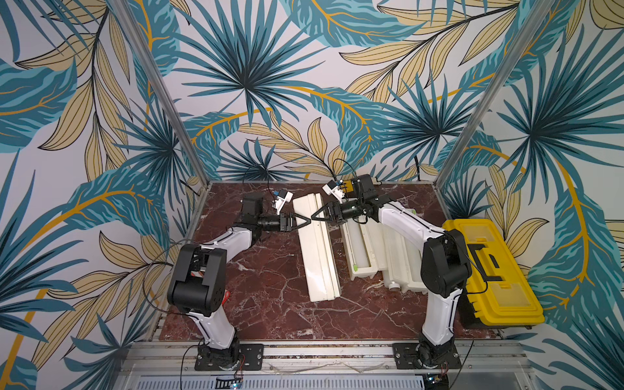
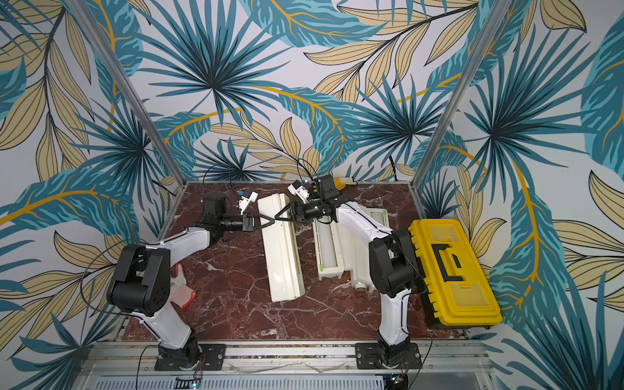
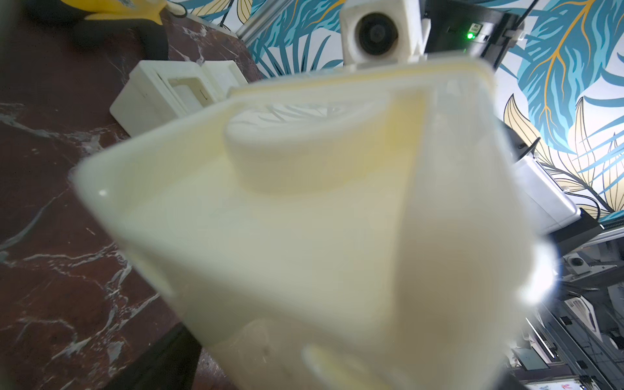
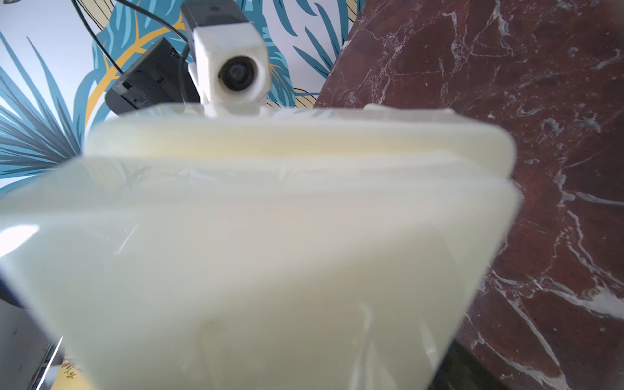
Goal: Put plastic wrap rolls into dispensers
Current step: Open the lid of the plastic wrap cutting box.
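3 cream dispensers on the red marble table (image 1: pixel 270 287), plus 1 yellow toolbox (image 1: pixel 499 270). The middle dispenser (image 1: pixel 363 273) is open w/ 1 visible wrap roll (image 1: pixel 359 246) inside. The third dispenser (image 1: pixel 403 270) is partly hidden. L gripper (image 1: pixel 305 220) & R gripper (image 1: pixel 318 216) meet over the far end of the left-side dispenser (image 1: pixel 319 256), jaws wide. Can't tell if gripping.

Bright, even light, sharp top views; close-up dispenser (image 3: pixel 304 219) out of focus in both wrist views
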